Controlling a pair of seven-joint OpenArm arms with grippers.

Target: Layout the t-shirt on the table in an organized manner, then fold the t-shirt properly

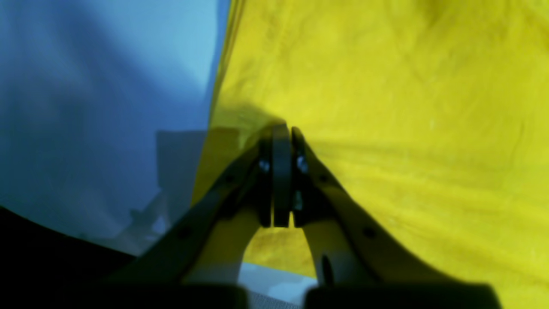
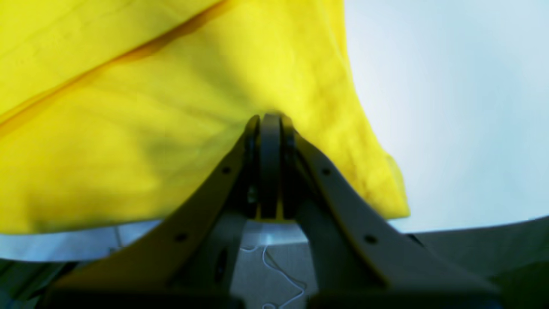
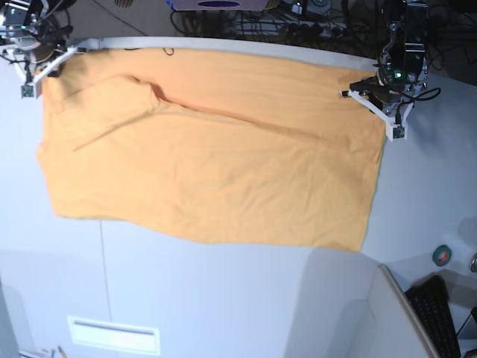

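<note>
The orange-yellow t-shirt [image 3: 216, 164] lies spread wide and mostly flat on the white table [image 3: 223, 298], plain side up, with a long crease near its far edge. My left gripper [image 3: 375, 101] is at the shirt's far right corner. In the left wrist view the left gripper [image 1: 283, 128] is shut, pinching the fabric [image 1: 386, 128] at its edge. My right gripper [image 3: 45, 66] is at the far left corner. Seen from the right wrist, this gripper [image 2: 270, 118] is shut on the cloth [image 2: 150, 141] near a hem. No print shows.
Cables and equipment crowd the table's far edge [image 3: 298, 19]. A dark keyboard [image 3: 431, 313] and a small round tape roll [image 3: 442, 255] sit at the right, off the table's corner. A thin seam line [image 3: 102, 276] runs across the near tabletop.
</note>
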